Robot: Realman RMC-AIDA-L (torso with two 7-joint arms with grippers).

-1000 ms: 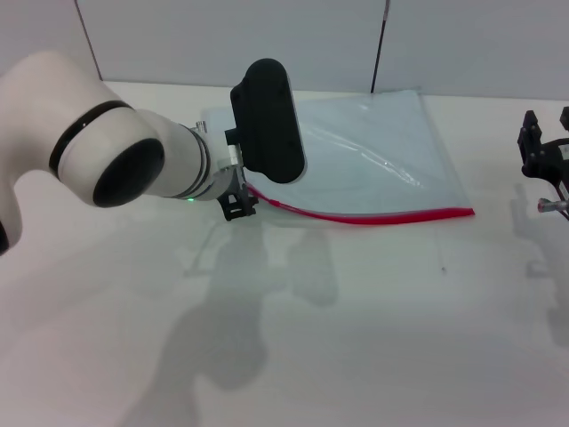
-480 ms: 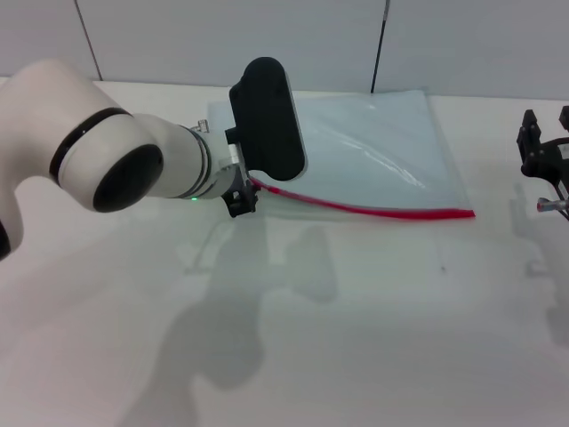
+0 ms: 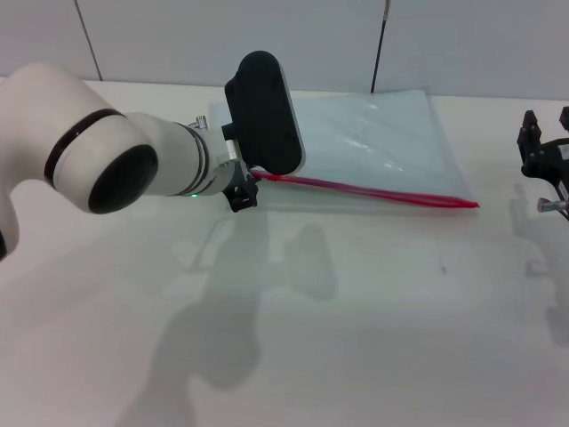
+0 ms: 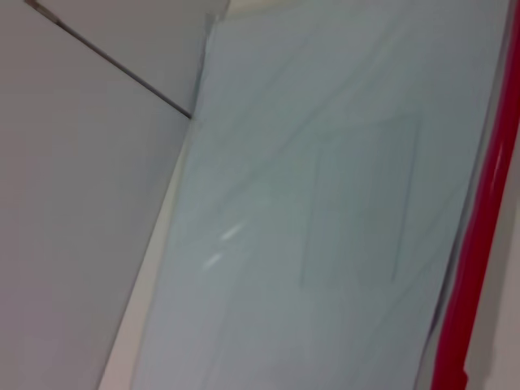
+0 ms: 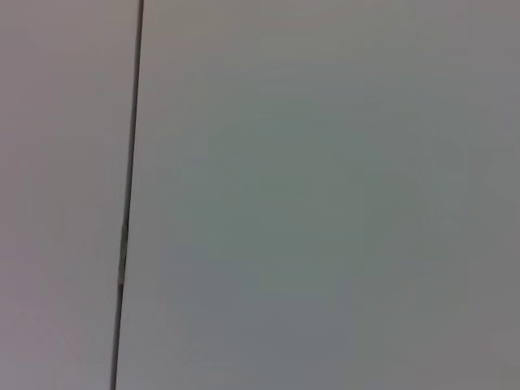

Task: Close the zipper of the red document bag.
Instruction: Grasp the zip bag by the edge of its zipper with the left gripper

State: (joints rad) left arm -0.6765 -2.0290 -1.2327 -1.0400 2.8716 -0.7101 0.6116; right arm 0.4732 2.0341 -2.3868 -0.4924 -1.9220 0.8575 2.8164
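The red document bag (image 3: 373, 142), a large flat rectangular pouch of translucent pale blue-grey plastic, lies on the plain white worktop (image 3: 356, 320) with its smooth glossy face up and faint creases catching the light. Its zipper (image 3: 373, 190), a thin bright red strip, runs the full length of the bag's edge nearest the robot, almost straight, and rises slightly off the worktop toward the end where the left arm works. The left gripper (image 3: 240, 197), a small black part under the bulky white wrist and its black camera housing, sits right at that end of the zipper, touching or just beside it; it looks placed there to take the slider or pin the corner, but whether its fingers are closed on anything I cannot tell, since the housing hides them. The left wrist view shows the bag's sheet with the red strip along one side. The right gripper (image 3: 544, 151), a black metal frame, hangs well apart from the bag past the zipper's other end, apparently idle; I cannot tell how its fingers stand. The closing seems barely begun.
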